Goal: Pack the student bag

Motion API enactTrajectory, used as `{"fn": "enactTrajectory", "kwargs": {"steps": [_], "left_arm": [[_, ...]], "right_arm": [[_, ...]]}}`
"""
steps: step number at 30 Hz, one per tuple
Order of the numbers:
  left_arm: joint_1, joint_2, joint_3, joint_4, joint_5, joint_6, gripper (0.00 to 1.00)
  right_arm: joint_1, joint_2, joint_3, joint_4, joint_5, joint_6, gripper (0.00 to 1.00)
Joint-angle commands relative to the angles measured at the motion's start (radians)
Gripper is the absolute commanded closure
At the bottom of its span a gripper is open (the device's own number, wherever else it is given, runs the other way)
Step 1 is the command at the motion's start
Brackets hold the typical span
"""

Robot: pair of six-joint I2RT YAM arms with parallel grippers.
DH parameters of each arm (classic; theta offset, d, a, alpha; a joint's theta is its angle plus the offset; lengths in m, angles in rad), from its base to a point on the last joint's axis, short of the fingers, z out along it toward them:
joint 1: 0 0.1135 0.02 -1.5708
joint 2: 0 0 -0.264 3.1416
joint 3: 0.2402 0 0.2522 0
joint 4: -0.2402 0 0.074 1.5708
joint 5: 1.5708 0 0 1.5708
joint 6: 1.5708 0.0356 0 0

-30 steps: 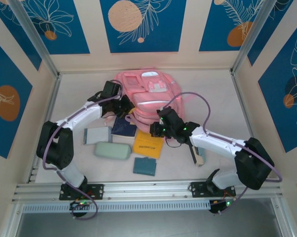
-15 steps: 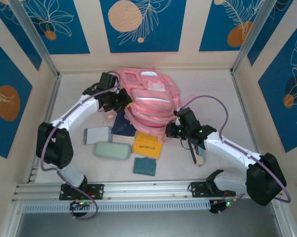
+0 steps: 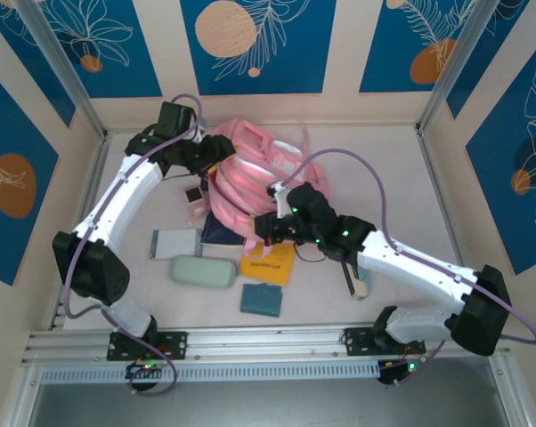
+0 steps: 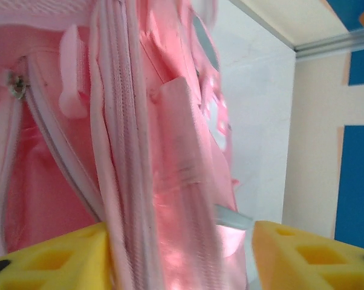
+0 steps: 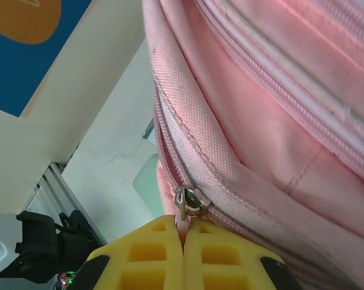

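The student bag (image 3: 250,173), a soft pink backpack, lies bunched up at the back middle of the table. My left gripper (image 3: 216,148) is at its upper left edge. In the left wrist view the yellow fingers (image 4: 49,257) stand apart, open, with pink bag fabric (image 4: 170,181) and zip seams between them. My right gripper (image 3: 266,228) is at the bag's near edge. In the right wrist view it (image 5: 183,241) is shut on the pink pull tab of the bag's zipper, just under the metal slider (image 5: 190,202). The zip is parted to the left of the slider.
In front of the bag lie a dark blue book (image 3: 222,229), a grey notebook (image 3: 176,243), a mint pencil case (image 3: 203,270), a yellow book (image 3: 268,261) and a teal wallet (image 3: 261,300). A small tag (image 3: 193,196) lies left of the bag. A wooden item (image 3: 359,280) lies under the right arm.
The left gripper rose toward the back left and its jaws opened. The right gripper pulled the zipper tab leftward along the bag's near edge. The bag bunched up.
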Motion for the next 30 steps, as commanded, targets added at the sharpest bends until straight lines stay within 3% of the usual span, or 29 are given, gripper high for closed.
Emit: {"fn": "enactTrajectory", "kwargs": {"steps": [1,4,11,16,20,30], "left_arm": [[0.028,-0.103,-0.055,-0.096,-0.040,0.001,0.33],[0.049,-0.202,-0.174,-0.093,-0.049,-0.070,0.28],[0.051,-0.416,-0.463,-0.059,-0.068,-0.299,0.30],[0.044,-0.519,-0.670,0.084,-0.016,-0.479,0.29],[0.029,-0.487,-0.697,0.134,-0.005,-0.506,0.31],[-0.021,-0.362,-0.671,0.232,0.016,-0.519,0.44]], "right_arm": [[0.046,0.076,0.016,0.071,0.063,0.052,1.00],[0.051,0.141,-0.024,0.207,0.016,0.115,1.00],[0.057,0.248,-0.041,0.378,-0.013,0.187,1.00],[0.058,0.266,-0.070,0.449,-0.015,0.212,1.00],[0.062,0.270,-0.087,0.484,-0.025,0.221,1.00],[0.071,0.269,-0.118,0.498,-0.017,0.219,1.00]]}}
